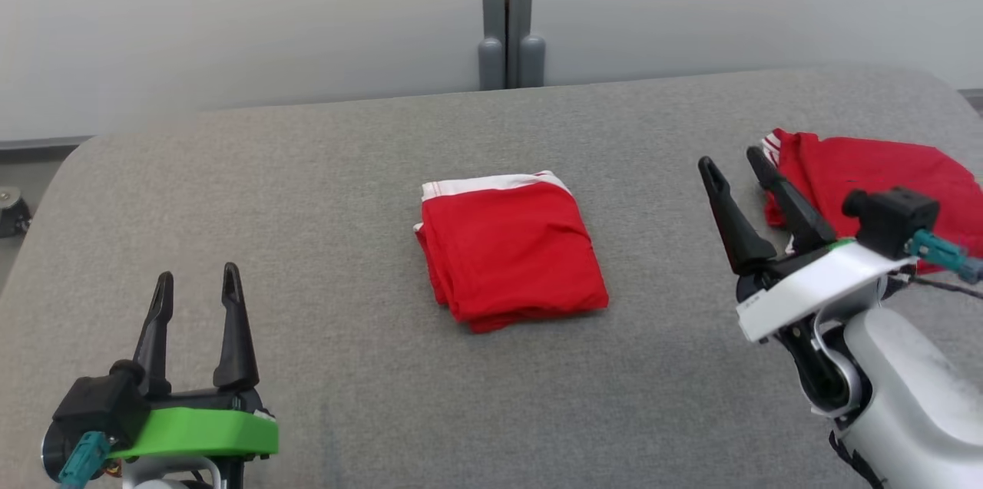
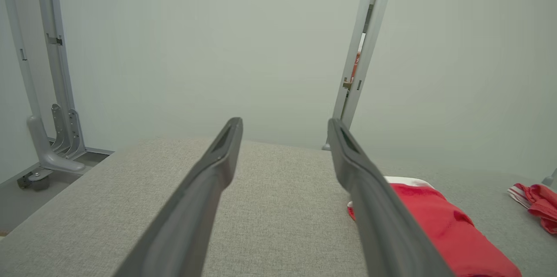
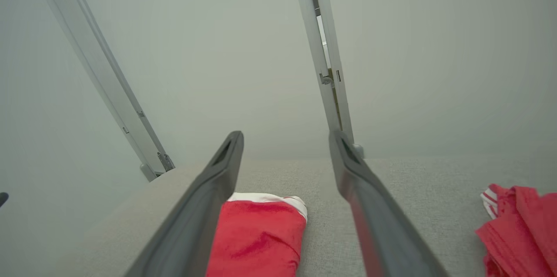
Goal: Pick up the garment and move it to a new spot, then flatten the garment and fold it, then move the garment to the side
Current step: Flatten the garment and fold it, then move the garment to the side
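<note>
TOOL: my left gripper and right gripper spread wide, empty | ITEM: folded garment at table centre | HANDLING: likely light, soft, limp; pinch all layers at one edge

Red cloth garment on woven grey desk.
I see the garment's fabric as soft and matt, white-trimmed; the desk covering looks coarse, rough, unglossed.

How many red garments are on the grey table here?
2. A folded garment lies in the middle of the table. A crumpled garment lies at its right edge, partly hidden behind the right tool.
</note>
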Controlling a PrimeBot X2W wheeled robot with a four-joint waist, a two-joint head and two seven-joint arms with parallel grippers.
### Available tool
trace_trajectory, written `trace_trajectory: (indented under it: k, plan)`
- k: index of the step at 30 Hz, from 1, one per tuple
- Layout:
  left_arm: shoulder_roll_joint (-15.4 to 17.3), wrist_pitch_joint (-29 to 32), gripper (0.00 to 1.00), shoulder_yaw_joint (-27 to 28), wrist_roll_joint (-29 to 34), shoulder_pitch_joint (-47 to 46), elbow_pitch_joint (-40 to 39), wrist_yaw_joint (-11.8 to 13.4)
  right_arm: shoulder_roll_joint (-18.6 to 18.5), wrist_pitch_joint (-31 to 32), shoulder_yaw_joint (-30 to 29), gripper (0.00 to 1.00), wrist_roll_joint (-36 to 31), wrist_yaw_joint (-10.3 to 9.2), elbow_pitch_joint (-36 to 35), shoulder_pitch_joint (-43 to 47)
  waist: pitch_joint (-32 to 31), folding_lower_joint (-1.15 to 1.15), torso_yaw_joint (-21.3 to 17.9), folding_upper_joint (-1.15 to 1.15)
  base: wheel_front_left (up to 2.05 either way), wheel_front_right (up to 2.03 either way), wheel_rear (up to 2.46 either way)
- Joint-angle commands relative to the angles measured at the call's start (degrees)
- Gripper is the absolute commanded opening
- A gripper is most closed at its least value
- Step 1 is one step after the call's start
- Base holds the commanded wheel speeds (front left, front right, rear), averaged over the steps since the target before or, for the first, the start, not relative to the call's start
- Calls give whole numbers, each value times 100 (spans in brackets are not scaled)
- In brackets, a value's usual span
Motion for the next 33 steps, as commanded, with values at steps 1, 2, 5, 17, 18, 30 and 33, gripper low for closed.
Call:
trace_trajectory:
  k: [1,2,5,17,18,30,33]
  plan:
    - [29,-13,100,73,38,89,-9,-14,77,-46,-82,100,-285,0,81,229,-58,0,-288,0,0,0,0]
    - [45,-13,100,115,97,100,16,-18,156,-60,-196,100,-499,0,113,313,-64,0,-334,0,0,0,0]
    - [47,-13,100,188,204,132,108,-46,369,-91,-593,100,-1090,0,209,574,-76,0,-421,0,0,0,0]
    - [-71,-13,100,235,229,275,371,-178,1230,-88,-1705,100,-2492,0,255,1366,-111,0,-483,0,0,0,0]
    - [-82,-13,100,210,222,276,390,-187,1245,-88,-1730,100,-2519,0,258,1360,-110,0,-468,0,0,0,0]
    - [-128,-13,100,35,235,184,462,-196,1309,-89,-1796,100,-2655,0,424,1114,-117,0,-309,0,0,0,0]
    - [-125,-14,100,-69,230,121,456,-197,1315,-69,-1550,100,-2544,0,822,818,-109,0,-142,0,0,0,0]
